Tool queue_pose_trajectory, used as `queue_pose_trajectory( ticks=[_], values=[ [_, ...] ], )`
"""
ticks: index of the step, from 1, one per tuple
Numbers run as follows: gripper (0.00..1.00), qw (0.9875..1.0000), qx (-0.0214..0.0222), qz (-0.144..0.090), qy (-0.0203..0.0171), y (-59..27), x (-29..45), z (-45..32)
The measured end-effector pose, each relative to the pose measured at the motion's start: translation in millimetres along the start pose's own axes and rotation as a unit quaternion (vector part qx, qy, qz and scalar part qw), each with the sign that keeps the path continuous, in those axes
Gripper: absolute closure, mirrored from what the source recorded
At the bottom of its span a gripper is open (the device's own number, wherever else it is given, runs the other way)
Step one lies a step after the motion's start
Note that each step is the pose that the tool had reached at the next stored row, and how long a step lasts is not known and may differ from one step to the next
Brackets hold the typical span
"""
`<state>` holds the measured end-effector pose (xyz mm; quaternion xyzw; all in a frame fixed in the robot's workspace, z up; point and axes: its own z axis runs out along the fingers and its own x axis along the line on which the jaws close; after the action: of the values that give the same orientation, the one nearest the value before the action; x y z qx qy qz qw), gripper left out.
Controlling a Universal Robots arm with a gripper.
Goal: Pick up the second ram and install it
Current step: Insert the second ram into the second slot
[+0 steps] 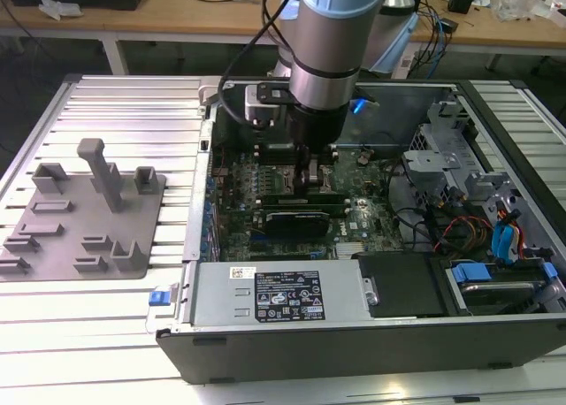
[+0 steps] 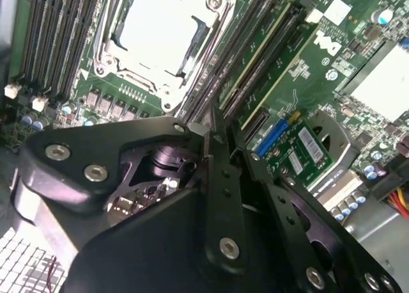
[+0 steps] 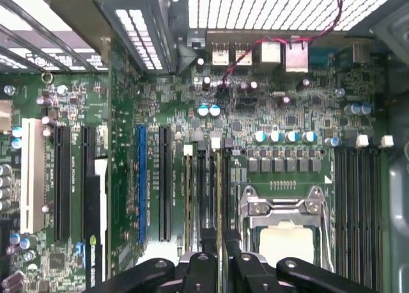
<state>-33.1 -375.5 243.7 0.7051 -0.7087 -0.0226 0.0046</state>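
While down inside the case (image 1: 265,352), three o'clock of the tray (image 1: 53,237), pinching the tool (image 3: 219,245) narrow on the slotted second ram (image 3: 221,184).

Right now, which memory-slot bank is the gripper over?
The bank between the CPU socket and the blue slot; the gripper hangs right above it. The other bank lies beyond the socket.

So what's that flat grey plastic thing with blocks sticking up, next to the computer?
The flat grey plastic tray looks like one matte moulded piece: a thin base plate with several upright blocks and low ridges. One tall post stands well above the rest. It lies flat on the ribbed pale metal table, on the exterior view's left of the open black computer case, apart from it. Only the table touches it.
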Motion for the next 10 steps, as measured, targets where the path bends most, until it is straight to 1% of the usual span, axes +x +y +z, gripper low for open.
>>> queue_pose_trajectory(
  ticks=[4,8,9,10],
  values=[
    [0.84,1.0,0.0,0.0,0.0,-10.7,-0.1,0.1],
    [0.84,1.0,0.0001,-0.003,0.0001,-11.1,-0.1,0.4],
    [0.85,1.0,0.0001,-0.003,0.0001,-11.1,-0.1,0.4],
    [0.92,1.0,0.0,-0.003,0.0001,-11.1,0.0,0.4]
  ],
)
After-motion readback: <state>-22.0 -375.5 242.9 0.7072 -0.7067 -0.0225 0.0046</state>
